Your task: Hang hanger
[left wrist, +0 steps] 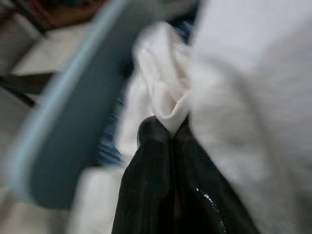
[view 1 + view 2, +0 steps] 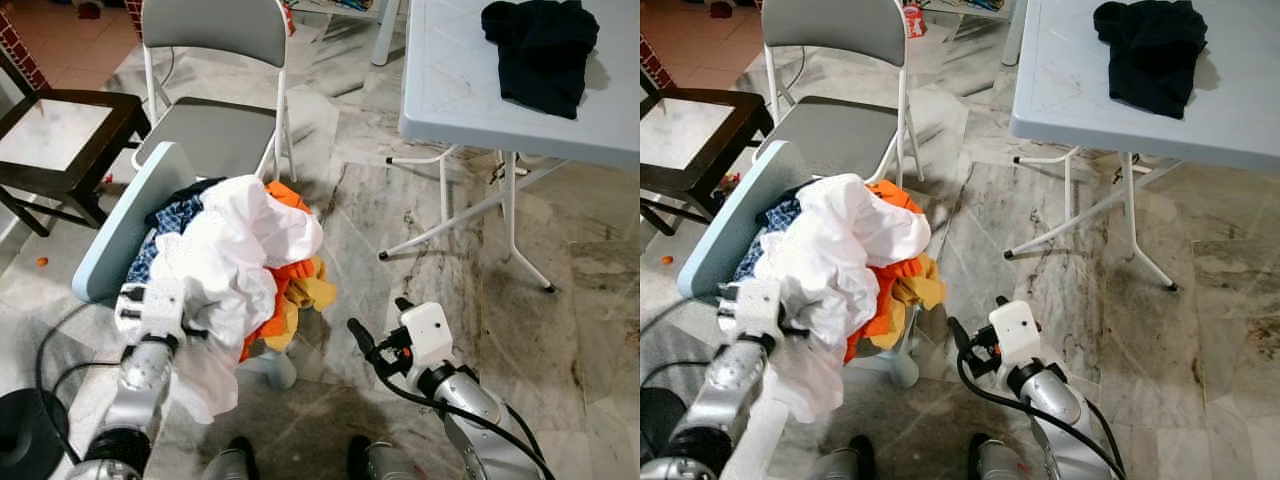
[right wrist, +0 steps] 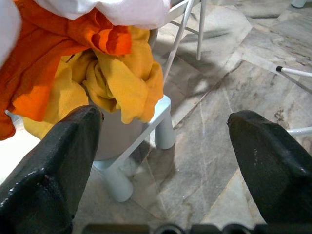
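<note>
From the head view I have the left end effector buried in the side of the white garment heaped on a small pale-blue chair, the right end effector hanging just beside that pile over the marble floor, and no hanger I can make out anywhere. My left wrist view shows the fingers pinched together on a fold of white cloth. In the right wrist view the fingers are spread wide and empty, orange and yellow clothes just ahead; I judge that lifting risks dragging the whole heap off, since only a fold is held.

Black garment on folding table; grey chair behind.
</note>
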`<state>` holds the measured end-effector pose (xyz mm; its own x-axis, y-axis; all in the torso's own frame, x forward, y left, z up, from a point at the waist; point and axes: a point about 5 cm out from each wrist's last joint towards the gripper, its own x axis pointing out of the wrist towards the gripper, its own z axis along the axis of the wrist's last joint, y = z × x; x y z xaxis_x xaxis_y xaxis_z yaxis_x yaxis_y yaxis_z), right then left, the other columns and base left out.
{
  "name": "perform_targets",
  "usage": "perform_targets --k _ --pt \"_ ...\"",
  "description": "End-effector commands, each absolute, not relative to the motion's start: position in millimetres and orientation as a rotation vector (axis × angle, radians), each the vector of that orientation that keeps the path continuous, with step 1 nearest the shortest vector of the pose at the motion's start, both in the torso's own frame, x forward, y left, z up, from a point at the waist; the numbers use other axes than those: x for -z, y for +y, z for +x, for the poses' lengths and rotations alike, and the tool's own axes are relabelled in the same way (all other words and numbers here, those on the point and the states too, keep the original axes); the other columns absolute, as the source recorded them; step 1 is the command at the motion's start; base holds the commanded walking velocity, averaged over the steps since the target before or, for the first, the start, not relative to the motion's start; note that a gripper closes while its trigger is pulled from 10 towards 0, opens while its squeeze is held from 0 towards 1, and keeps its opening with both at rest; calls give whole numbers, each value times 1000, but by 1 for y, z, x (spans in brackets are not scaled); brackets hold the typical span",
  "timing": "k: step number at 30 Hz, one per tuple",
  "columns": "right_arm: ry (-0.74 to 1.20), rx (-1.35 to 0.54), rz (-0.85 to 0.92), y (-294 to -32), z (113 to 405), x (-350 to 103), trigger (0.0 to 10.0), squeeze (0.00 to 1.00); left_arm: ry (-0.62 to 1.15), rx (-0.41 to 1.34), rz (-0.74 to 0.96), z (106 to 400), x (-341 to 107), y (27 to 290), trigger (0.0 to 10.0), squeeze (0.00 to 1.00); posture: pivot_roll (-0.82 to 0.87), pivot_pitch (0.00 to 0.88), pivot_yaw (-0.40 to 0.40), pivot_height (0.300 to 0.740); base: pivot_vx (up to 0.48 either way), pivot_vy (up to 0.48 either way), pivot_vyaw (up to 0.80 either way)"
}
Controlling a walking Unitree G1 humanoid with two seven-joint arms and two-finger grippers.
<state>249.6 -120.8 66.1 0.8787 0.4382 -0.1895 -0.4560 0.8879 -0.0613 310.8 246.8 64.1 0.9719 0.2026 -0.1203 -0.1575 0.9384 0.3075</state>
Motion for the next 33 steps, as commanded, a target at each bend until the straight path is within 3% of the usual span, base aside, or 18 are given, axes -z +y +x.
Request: perform_targets --k 1,7,8,25,28,30,33 --pt "192 -463 -101 -124 246 -61 10000 0 151 -266 328 309 -68 260 10000 0 -48 243 -19 740 0 0 0" --pt "191 -460 -101 -124 247 -61 10000 0 66 -339 373 311 -85 264 10000 0 -47 243 -17 740 0 0 0" --pt "192 -459 -101 -124 247 -61 10000 0 38 -359 370 310 -90 265 10000 1000 -45 244 -17 740 0 0 0" --pt "190 -463 -100 -122 247 -60 10000 0 -110 -437 353 323 -135 268 10000 1000 -43 245 -16 740 0 0 0" --pt "190 -459 -97 -123 247 -60 10000 0 -142 -408 284 330 -146 263 10000 1000 -43 245 -16 740 0 0 0" --pt "192 -462 -97 -122 246 -59 10000 0 -155 -298 154 347 -160 243 10000 1000 -43 246 -15 740 0 0 0" --pt "192 -464 -97 -121 246 -60 10000 0 -154 -242 109 355 -164 230 10000 1000 -47 250 -15 740 0 0 0"
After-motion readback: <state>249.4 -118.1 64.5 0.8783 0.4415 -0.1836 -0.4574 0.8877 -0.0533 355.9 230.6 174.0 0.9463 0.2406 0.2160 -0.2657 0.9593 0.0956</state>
